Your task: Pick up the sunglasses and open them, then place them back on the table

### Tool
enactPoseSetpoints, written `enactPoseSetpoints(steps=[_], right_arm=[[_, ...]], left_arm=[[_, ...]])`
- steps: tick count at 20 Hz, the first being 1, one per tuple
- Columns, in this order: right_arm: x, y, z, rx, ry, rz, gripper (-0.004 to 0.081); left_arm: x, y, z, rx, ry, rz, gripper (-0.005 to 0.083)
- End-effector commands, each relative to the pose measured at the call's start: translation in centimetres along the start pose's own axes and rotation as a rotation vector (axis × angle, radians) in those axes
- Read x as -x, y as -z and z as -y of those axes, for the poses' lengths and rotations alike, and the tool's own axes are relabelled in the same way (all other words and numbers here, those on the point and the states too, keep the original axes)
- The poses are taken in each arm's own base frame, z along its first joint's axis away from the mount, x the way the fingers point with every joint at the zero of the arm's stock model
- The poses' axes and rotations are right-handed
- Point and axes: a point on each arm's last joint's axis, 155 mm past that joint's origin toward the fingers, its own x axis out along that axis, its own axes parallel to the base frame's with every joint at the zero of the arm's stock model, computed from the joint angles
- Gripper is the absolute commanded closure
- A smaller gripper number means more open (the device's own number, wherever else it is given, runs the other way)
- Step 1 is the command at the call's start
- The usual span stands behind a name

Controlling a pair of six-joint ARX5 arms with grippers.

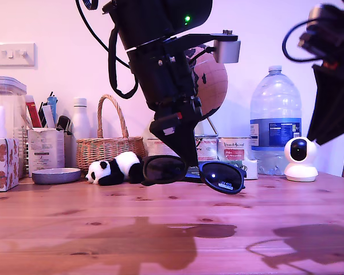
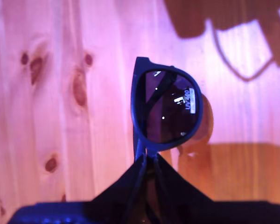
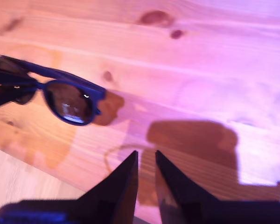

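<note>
Sunglasses (image 1: 192, 172): black frame, dark lenses, white sticker on one lens; pinched at the bridge by our first gripper (image 2: 147, 161), carried clear above the table (image 1: 160, 229), arms folded behind the lenses. Our second gripper (image 3: 146, 161): fingers nearly together with a slim gap, nothing between them, well apart from the sunglasses.

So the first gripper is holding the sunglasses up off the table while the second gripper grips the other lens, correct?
Not quite. My first gripper does hold the sunglasses clear of the table, but my second gripper grips nothing: the second wrist view shows its jaws nearly closed over bare wood, apart from the glasses.
</note>
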Motion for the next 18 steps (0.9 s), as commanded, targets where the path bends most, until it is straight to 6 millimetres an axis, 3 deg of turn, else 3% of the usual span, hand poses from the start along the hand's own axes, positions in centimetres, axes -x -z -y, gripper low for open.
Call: enactPoseSetpoints(steps=[1,7,12,15,18], right_arm=[[-0.6,0.0,0.4,-0.017,-0.008,-0.019,0.0676],[-0.7,-0.5,1.0,-0.036,-0.005,-0.006,0.0676],[-0.7,-0.6,1.0,-0.034,-0.006,-0.001,0.0676],[-0.6,-1.3,-0.4,0.003,-0.082,0.026,0.0684],[-0.4,-2.3,-3.4,0.109,-0.250,0.068,0.0691]], left_arm=[[0.7,-0.6,-0.3,0.013,-0.028,0.027,0.0792],[1.9,-1.1,-1.4,0.032,-0.079,0.052,0.0792],[2.5,-0.3,-0.7,0.039,-0.139,0.102,0.0792],[3.5,0.5,-1.0,0.052,-0.247,0.153,0.0792],[4.3,1.6,-0.5,0.069,-0.323,0.205,0.0792]])
